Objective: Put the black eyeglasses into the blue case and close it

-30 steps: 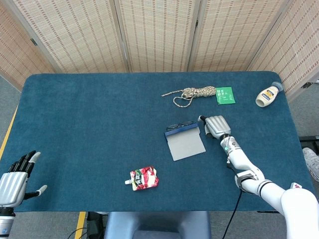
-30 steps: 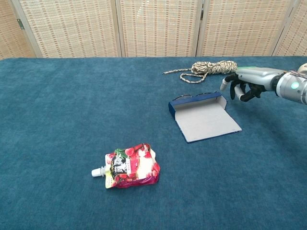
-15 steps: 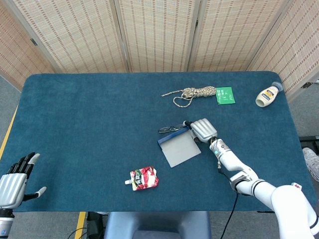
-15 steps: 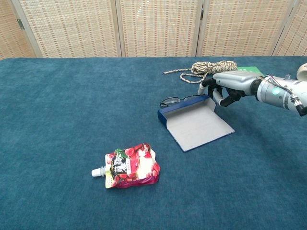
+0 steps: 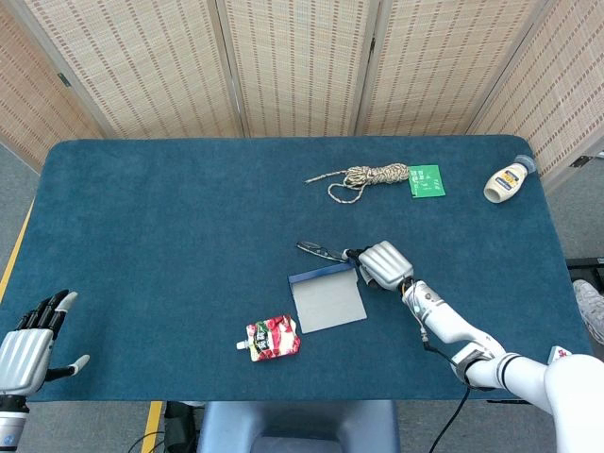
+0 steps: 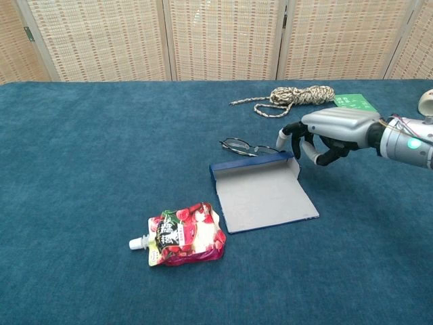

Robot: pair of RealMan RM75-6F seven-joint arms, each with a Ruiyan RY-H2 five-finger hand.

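My right hand [image 6: 323,135] rested, fingers curled and holding nothing, against the far right corner of the open flat blue case [image 6: 260,191]; the black-framed eyeglasses [image 6: 243,145] lay on the worktop just behind it; my left hand [image 5: 28,345] hung open, fingers spread.

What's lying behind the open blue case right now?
The black eyeglasses lie on the table just behind the blue case, outside it. The case's raised rear wall hides part of the near lens and arm. The right hand is at the case's far right corner.
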